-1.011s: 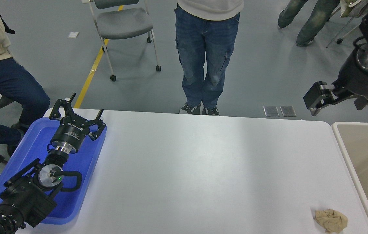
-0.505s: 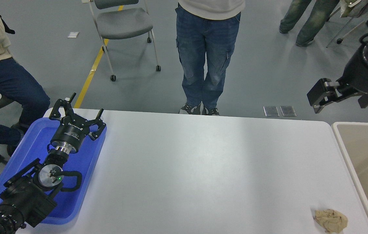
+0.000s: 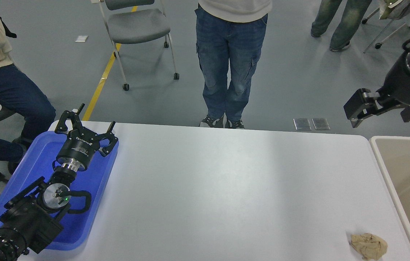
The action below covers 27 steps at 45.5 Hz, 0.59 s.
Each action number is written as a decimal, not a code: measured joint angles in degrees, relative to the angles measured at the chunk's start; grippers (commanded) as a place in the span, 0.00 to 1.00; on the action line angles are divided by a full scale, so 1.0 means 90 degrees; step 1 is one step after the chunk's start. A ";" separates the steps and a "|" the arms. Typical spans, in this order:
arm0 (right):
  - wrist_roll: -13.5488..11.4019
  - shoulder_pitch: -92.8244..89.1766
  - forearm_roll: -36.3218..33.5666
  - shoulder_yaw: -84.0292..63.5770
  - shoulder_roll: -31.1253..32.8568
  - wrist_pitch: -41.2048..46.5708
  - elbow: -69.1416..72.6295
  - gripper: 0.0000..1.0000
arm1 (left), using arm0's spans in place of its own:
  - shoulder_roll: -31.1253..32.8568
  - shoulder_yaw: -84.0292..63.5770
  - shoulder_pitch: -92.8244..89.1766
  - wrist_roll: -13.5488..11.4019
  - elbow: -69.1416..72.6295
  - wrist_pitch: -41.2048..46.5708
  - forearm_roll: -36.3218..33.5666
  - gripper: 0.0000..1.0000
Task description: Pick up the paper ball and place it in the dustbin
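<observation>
The paper ball (image 3: 369, 246) is a small crumpled wad of tan-brown paper, wrinkled and irregular, slightly wider than it is tall, with creased folds across its top. It lies loose on the white tabletop (image 3: 226, 188) at the near right corner, close to the front edge, with nothing touching it. The dustbin (image 3: 384, 170) stands just beside the tabletop's right edge. It is a large rectangular beige bin with a pale rounded rim and a plain tan inside, open at the top; only its left part shows. The ball rests near the bin's left rim, outside it.
</observation>
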State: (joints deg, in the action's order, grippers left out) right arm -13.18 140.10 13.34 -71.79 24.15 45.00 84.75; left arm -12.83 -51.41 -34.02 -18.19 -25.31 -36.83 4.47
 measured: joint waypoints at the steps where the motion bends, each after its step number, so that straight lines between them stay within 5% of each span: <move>1: 0.0000 0.0002 0.0000 -0.0007 0.0000 0.0000 -0.0001 1.00 | 0.0000 0.0000 0.0000 0.0000 0.0000 0.0000 0.0000 1.00; 27: -0.0036 -0.0591 0.0125 -0.0554 0.0491 0.0000 -0.0004 1.00 | 0.0000 0.0003 0.0000 0.0000 0.0000 0.0000 0.0001 1.00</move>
State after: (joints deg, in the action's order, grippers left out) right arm -13.51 134.78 14.47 -76.78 28.57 45.00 84.72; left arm -12.83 -51.38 -34.01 -18.19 -25.32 -36.83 4.48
